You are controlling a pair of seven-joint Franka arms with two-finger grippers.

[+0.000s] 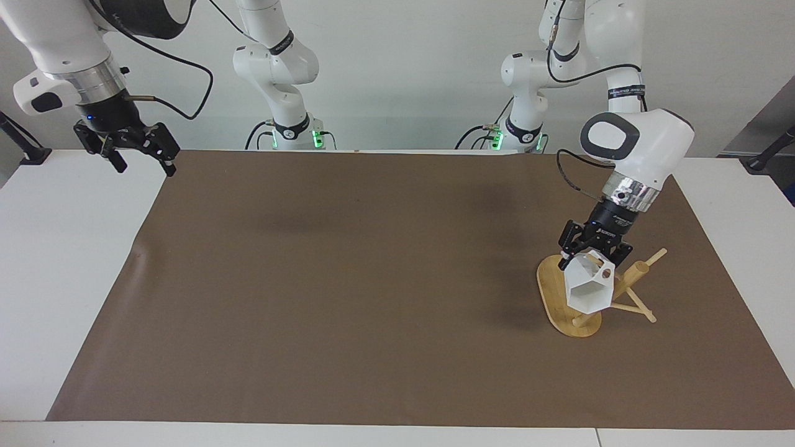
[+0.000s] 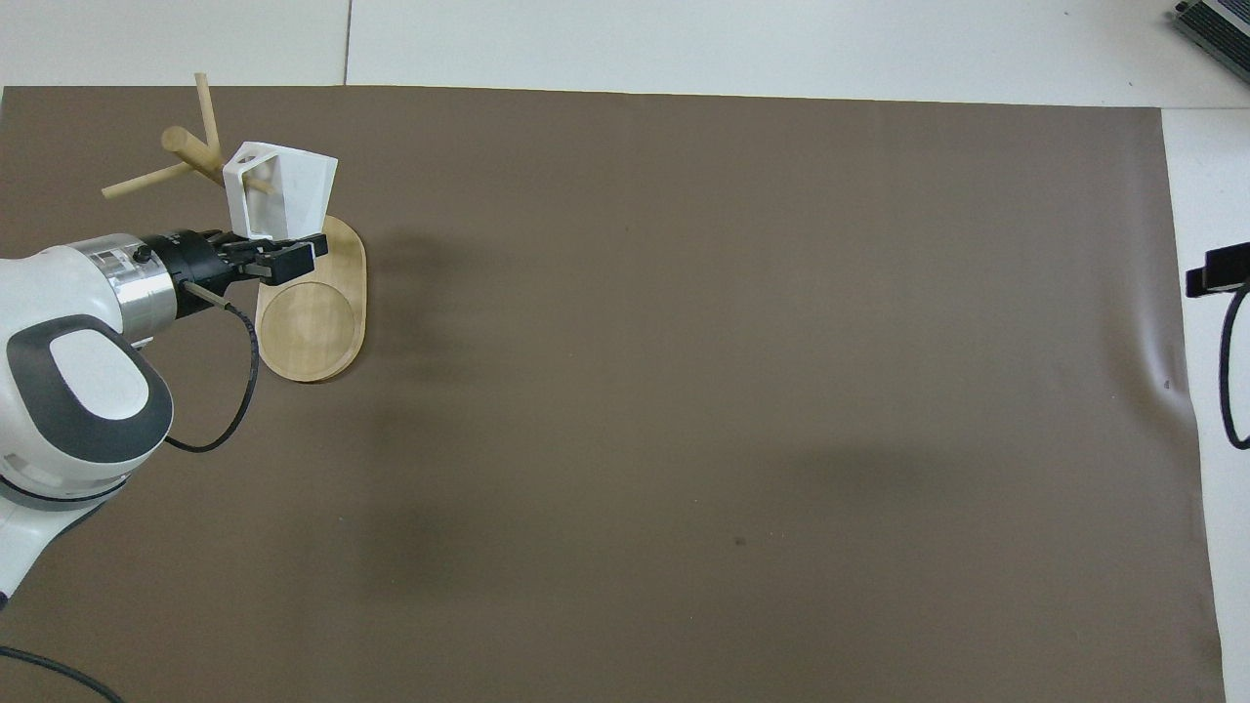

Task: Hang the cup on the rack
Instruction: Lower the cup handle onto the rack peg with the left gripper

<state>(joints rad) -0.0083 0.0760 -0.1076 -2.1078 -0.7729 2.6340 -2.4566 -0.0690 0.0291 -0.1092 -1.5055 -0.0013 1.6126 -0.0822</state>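
The left claw [image 1: 589,254] is closed on the cup [image 1: 589,287]. It holds the cup by its closed bottom end, next to the handle. The arm comes down at a slant from above, and the claw is tipped toward the rack [image 1: 574,310].

The cup is white with flat sides. It is turned on its side, so its open mouth faces away from the robots. The round hole in its handle is at the top. In the overhead view a thin peg [image 2: 256,183] goes into the cup's handle part. I cannot tell if the cup's weight is on the peg or only in the claw.

The rack stands on the brown mat [image 1: 348,279], at the left arm's end of the tabletop [image 1: 68,261]. It has a flat oval base, a thick post [image 1: 632,273] that leans, and thin sticks that cross through it. The cup is over the base, right beside the post. It does not touch the base.

The right claw [image 1: 141,162] is open wide, with its 2 fingers [image 1: 168,166] far apart. It holds nothing. It is up in the air over the corner of the mat at the right arm's end. That arm waits. In the overhead view only a small black tip shows at the edge.
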